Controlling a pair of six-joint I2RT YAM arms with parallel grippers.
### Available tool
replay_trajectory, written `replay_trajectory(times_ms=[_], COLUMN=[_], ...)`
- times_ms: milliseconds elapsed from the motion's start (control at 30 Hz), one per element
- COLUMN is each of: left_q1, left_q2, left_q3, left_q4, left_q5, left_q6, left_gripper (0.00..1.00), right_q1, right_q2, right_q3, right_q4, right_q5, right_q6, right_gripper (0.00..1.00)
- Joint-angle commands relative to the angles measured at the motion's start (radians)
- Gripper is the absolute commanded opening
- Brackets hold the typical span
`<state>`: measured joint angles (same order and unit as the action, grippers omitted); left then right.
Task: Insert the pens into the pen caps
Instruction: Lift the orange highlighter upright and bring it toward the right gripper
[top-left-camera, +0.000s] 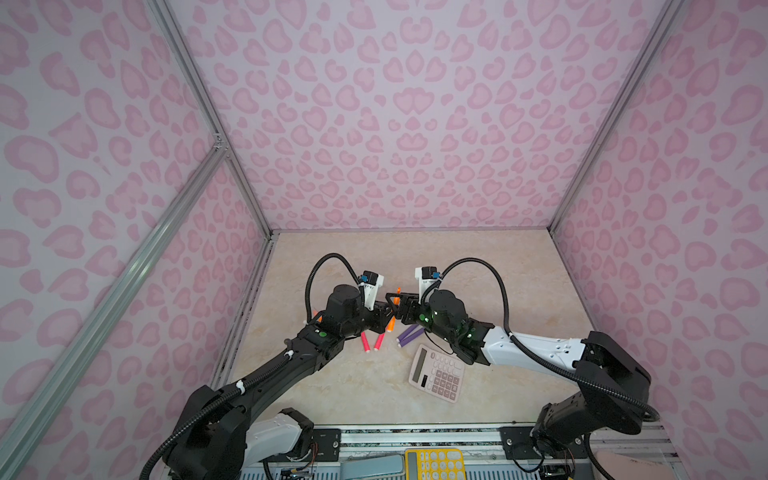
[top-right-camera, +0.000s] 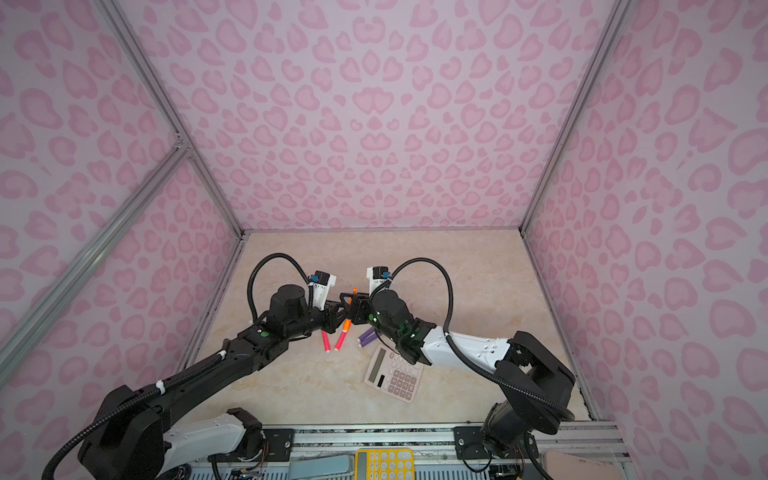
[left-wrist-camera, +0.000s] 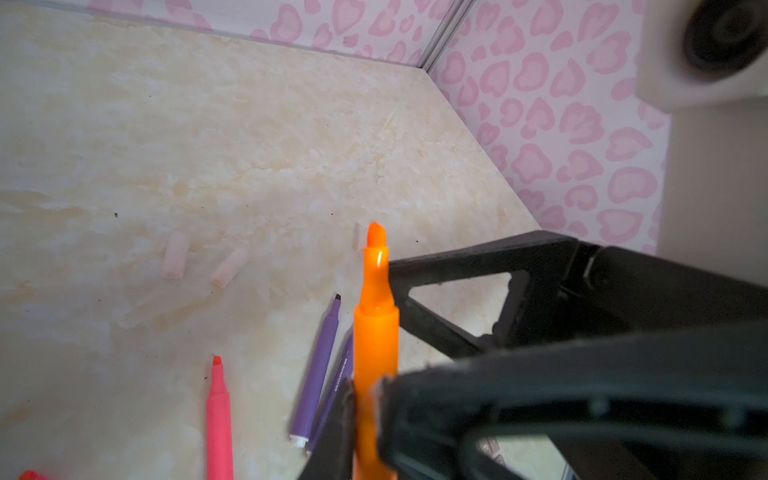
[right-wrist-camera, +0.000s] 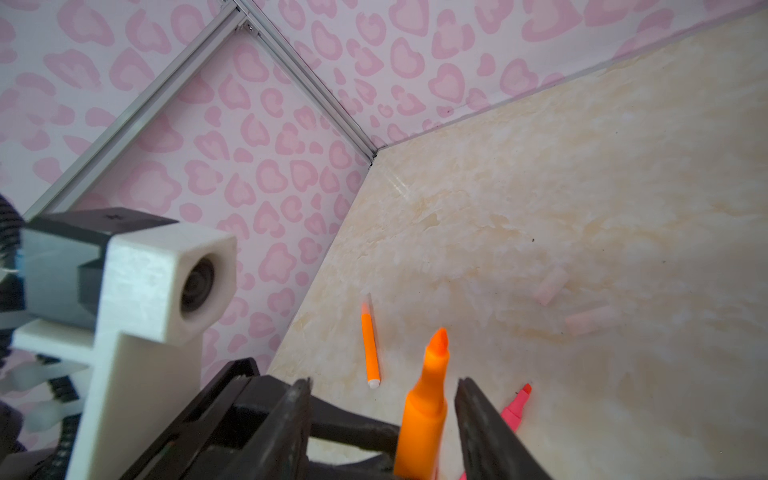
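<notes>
Slim orange plastic marker pen (left-wrist-camera: 376, 332), judged light, stiff, slick, clamped at barrel in closed left pincer (left-wrist-camera: 365, 409); right pincer (right-wrist-camera: 384, 382) parted astride it just ahead; take barrel, not tip.

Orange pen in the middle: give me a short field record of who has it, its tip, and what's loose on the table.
held pen: orange pen, tip bare
left gripper: shut on the orange pen's barrel
right gripper: open, jaws either side of that pen, not yet clamped
clear caps: three lying on the table, apart from each other
loose pens: pink pens, purple pens, second orange pen
</notes>
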<state>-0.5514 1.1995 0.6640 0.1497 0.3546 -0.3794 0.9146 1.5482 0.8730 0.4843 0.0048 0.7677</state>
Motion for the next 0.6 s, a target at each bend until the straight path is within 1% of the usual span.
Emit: replay_trajectory(times_ms=[0,100,233,300,367,500,567], left_q1=[-0.011,-0.016,-0.021,-0.022,-0.022,-0.024,-0.024], left_q2=[-0.001,-0.005,-0.014,-0.022,-0.03,-0.039,-0.037], left_q3=[0.016,0.016,0.014,0.012,0.007,0.006,0.009], left_q4=[0.065,0.063,0.064,0.061,0.061,0.059,0.053], left_q5=[0.026,0.02,0.014,0.004,-0.005,-0.011,-0.022], left_q6=[0.028,0.033,0.035,0.035,0.035,0.035,0.03], left_gripper=[0.04,0.04,0.04,0.04,0.04,0.04,0.04], right_q1=[-0.001,-0.005,-0.004,-0.004,-0.004,-0.004,-0.005], right_q2=[0.009,0.009,0.014,0.022,0.029,0.026,0.02], right_q3=[0.0,0.002,0.004,0.005,0.009,0.014,0.014], right_q4=[-0.035,-0.038,-0.035,-0.029,-0.03,-0.036,-0.038], right_q5=[-0.019,-0.025,-0.035,-0.042,-0.046,-0.042,-0.038], right_q6=[0.004,0.013,0.027,0.037,0.043,0.051,0.053], right_gripper=[0.49,0.43,0.38,0.35,0.28,0.1,0.05])
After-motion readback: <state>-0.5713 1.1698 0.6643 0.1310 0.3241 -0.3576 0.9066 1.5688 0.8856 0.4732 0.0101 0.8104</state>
